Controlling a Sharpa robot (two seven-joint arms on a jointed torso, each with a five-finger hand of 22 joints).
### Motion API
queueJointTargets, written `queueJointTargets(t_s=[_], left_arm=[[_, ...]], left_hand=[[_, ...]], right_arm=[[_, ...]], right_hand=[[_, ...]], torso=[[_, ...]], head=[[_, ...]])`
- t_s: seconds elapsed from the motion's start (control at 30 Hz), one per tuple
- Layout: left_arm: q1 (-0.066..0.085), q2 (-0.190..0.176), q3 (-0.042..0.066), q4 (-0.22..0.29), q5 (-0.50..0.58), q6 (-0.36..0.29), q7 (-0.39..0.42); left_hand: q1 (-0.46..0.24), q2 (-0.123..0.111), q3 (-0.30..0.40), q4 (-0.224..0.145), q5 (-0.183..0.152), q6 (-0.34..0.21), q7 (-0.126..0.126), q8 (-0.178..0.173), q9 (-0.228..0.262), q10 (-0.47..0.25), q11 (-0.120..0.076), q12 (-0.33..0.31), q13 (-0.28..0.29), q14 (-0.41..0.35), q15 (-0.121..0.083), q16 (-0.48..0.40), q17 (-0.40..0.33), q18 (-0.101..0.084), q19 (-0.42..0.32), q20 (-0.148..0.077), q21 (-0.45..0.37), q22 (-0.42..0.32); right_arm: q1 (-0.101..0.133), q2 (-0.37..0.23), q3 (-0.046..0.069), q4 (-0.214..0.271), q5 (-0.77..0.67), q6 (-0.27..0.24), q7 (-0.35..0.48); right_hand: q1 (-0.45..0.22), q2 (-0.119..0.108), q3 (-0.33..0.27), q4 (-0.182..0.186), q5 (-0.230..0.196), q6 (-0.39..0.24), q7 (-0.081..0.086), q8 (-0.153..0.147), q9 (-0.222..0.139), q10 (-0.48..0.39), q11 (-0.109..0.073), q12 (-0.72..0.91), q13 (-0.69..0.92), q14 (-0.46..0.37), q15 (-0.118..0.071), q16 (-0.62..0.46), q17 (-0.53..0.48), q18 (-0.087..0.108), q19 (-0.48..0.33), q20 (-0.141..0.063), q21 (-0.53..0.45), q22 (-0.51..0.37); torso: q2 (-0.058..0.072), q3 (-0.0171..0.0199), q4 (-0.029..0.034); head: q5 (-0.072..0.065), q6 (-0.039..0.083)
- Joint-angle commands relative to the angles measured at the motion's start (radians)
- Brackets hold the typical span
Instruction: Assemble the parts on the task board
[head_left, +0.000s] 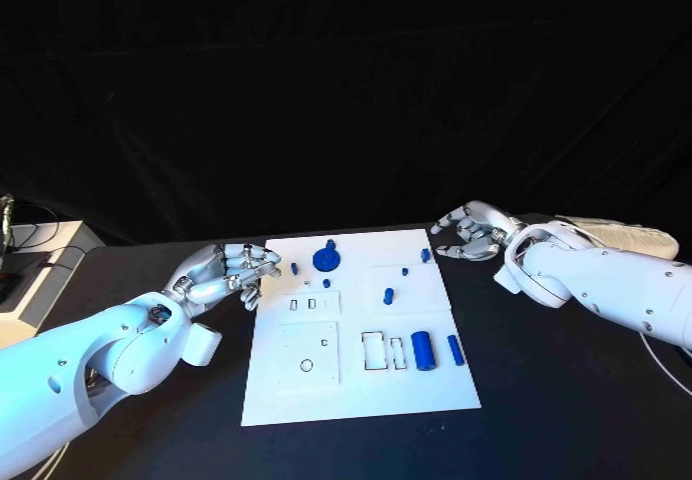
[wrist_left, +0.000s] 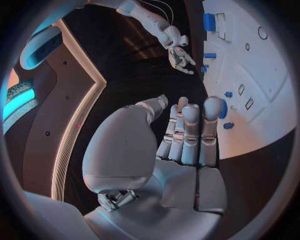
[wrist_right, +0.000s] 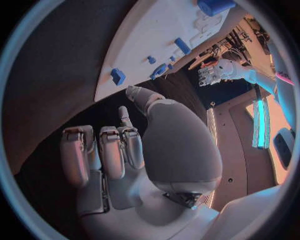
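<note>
The task board (head_left: 361, 320) lies flat on the black worktop (head_left: 548, 400), blue parts scattered on it: a round disc (head_left: 327, 260) near its far edge, a cylinder (head_left: 424, 350) toward its near right. The left hand (head_left: 224, 275) hovers just beside the board's left edge, fingers curled in, empty. The right hand (head_left: 469, 232) hangs off its far right corner, fingers likewise curled on nothing.
</note>
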Motion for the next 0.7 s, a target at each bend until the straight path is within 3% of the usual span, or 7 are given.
queueJointTargets(t_s=[0.03,0.33,0.43,0.7], left_arm=[[-0.002,0.002,0.001,0.001,0.006,0.02,0.015],[-0.003,0.001,0.001,0.0,0.006,0.021,0.013],[-0.003,0.0,0.001,-0.001,0.006,0.021,0.013],[-0.004,-0.001,0.001,-0.003,0.006,0.016,0.01]], left_hand=[[-0.005,-0.005,0.0,-0.006,-0.001,0.005,0.0,-0.005,0.0,0.007,-0.003,0.0,-0.001,-0.002,-0.001,-0.002,0.001,0.002,-0.003,0.002,-0.002,0.001],[-0.004,-0.005,0.0,-0.006,-0.001,0.005,0.0,-0.006,0.0,0.008,-0.003,0.0,-0.001,-0.001,-0.001,0.0,0.003,0.001,-0.001,0.002,0.0,0.004],[-0.004,-0.005,0.0,-0.006,-0.001,0.005,0.0,-0.006,0.0,0.008,-0.003,0.0,-0.001,-0.001,-0.001,0.0,0.003,0.001,-0.001,0.002,0.0,0.004],[-0.004,-0.005,0.001,-0.008,-0.001,0.005,0.001,-0.007,0.0,0.008,-0.003,0.0,-0.001,0.002,-0.001,0.002,0.006,0.001,0.0,0.001,0.0,0.005]], right_arm=[[-0.003,0.013,0.0,-0.016,-0.028,0.066,0.0],[-0.027,0.052,0.0,-0.06,-0.047,0.073,-0.027],[-0.031,0.06,0.0,-0.068,-0.05,0.063,-0.034],[-0.035,0.07,0.0,-0.068,-0.064,0.061,-0.044]], right_hand=[[0.008,-0.004,-0.003,-0.005,0.005,-0.002,-0.001,-0.004,-0.001,0.061,-0.007,-0.002,0.212,0.104,-0.007,0.004,0.263,-0.011,0.081,-0.007,0.007,0.23],[0.006,-0.003,-0.002,-0.008,0.027,-0.004,0.004,-0.006,-0.003,0.061,-0.003,-0.002,0.211,0.104,-0.002,0.004,0.263,-0.01,0.08,-0.005,0.004,0.228],[0.002,-0.003,-0.003,-0.006,0.029,-0.004,0.005,-0.005,-0.003,0.061,-0.002,-0.001,0.212,0.104,-0.001,0.004,0.263,-0.01,0.08,-0.005,0.004,0.228],[-0.003,-0.001,-0.004,-0.004,0.031,-0.002,0.006,-0.004,-0.002,0.062,-0.001,0.0,0.213,0.104,0.0,0.004,0.263,-0.01,0.081,-0.004,0.005,0.229]], torso=[[0.0,-0.0016,0.0006],[0.002,-0.0001,0.0042],[0.005,0.0026,0.0054],[0.004,0.0042,0.0035]], head=[[-0.006,-0.003],[-0.005,-0.014],[-0.006,-0.016],[-0.001,-0.023]])
